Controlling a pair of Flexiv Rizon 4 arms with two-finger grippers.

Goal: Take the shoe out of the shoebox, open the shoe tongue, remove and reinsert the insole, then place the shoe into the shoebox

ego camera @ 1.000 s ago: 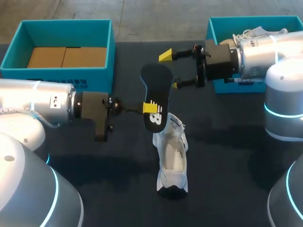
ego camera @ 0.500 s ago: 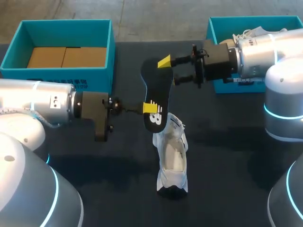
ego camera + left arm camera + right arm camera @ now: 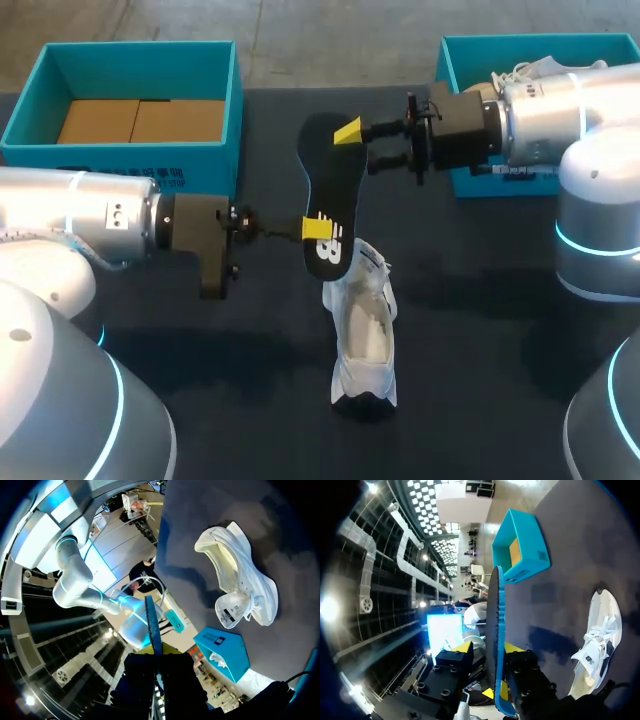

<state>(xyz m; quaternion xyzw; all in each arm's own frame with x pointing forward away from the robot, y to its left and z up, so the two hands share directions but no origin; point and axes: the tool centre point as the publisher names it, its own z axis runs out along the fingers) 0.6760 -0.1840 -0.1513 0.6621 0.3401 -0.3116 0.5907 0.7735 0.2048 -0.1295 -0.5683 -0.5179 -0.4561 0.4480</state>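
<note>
A black insole (image 3: 325, 190) hangs upright in the air above the table's middle. My left gripper (image 3: 318, 228) is shut on its lower half; the left wrist view shows the insole (image 3: 152, 625) edge-on, rising from its closed fingers. My right gripper (image 3: 355, 145) straddles the insole's upper end. In the right wrist view the insole (image 3: 495, 630) stands between the two yellow tips of the right gripper (image 3: 487, 650), with a gap showing on one side. The white shoe (image 3: 365, 330) lies on the dark table below, its opening upward, also in both wrist views (image 3: 240, 585) (image 3: 600, 640).
A teal shoebox (image 3: 140, 160) with a brown cardboard floor stands at the back left. A second teal box (image 3: 450, 60) at the back right holds something white with laces, partly hidden by my right arm.
My right gripper's fingers have drawn much closer together around the insole's upper end. The insole's upper end has shifted a little; the left gripper and shoe have not moved.
</note>
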